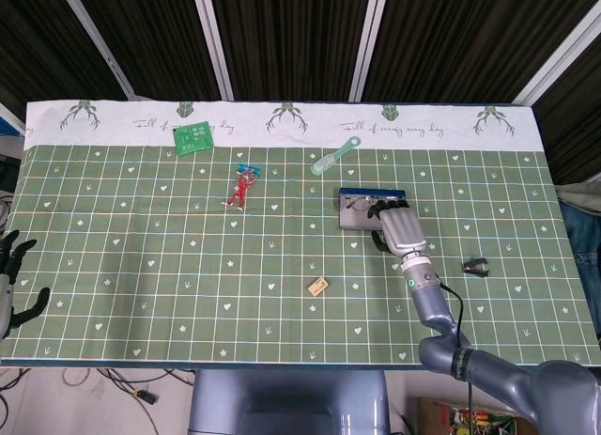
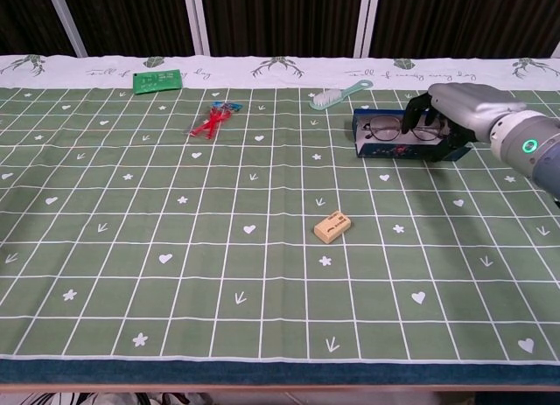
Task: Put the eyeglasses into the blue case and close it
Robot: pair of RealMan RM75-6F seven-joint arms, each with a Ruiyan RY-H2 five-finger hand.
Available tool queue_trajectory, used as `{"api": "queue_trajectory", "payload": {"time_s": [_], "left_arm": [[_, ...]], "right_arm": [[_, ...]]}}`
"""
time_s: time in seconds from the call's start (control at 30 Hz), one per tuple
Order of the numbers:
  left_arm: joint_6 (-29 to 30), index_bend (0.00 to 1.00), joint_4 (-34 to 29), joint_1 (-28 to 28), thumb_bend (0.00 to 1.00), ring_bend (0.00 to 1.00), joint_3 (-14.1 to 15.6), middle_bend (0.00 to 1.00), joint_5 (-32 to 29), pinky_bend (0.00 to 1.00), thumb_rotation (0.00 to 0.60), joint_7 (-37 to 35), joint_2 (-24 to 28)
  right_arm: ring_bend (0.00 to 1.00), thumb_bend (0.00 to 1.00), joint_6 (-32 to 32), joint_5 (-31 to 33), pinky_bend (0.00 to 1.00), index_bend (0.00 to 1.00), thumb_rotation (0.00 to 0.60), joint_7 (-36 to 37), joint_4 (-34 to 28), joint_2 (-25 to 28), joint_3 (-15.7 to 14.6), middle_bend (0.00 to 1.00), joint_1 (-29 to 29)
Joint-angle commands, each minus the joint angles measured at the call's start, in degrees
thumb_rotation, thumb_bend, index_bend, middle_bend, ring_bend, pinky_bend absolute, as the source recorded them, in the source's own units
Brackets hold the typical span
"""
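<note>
The blue case (image 1: 360, 209) (image 2: 378, 144) lies right of the table's middle. Its grey lid is raised and folded partway over the base. The eyeglasses (image 2: 391, 129) rest inside and still show through the gap in the chest view; in the head view only a bit of the eyeglasses (image 1: 356, 206) peeks out. My right hand (image 1: 397, 225) (image 2: 448, 107) grips the lid's free edge, fingers curled over it. At the table's far left edge my left hand (image 1: 13, 263) hangs with fingers apart, holding nothing.
A tan eraser (image 1: 318, 287) (image 2: 332, 226) lies in front of the case. A mint brush (image 1: 335, 157) (image 2: 338, 94), a red toy (image 1: 241, 186) (image 2: 213, 121) and a green card (image 1: 193, 135) (image 2: 157, 80) lie further back. A black clip (image 1: 476, 266) sits at the right.
</note>
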Motion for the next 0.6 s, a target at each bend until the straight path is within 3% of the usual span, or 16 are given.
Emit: {"api": "queue_trajectory", "payload": {"time_s": [0.03,0.6], "left_arm": [[0.04,0.14,-0.01,0.02,0.35,0.0,-0.04,0.0,-0.03,0.0,0.6,-0.08,0.02],[-0.1,0.14,-0.08,0.02,0.35,0.0,-0.06,0.0,-0.16,0.0,0.6,-0.22,0.12]], "right_arm": [[0.31,0.49,-1.43,0.58,0.25,0.43,0.6,1.0,2.33,-0.78,0.43,0.33,0.77],[0.31,0.49,-2.47,0.28,0.25,0.54,0.6,3.38,4.05,-1.84,0.25,0.34,1.35]]}}
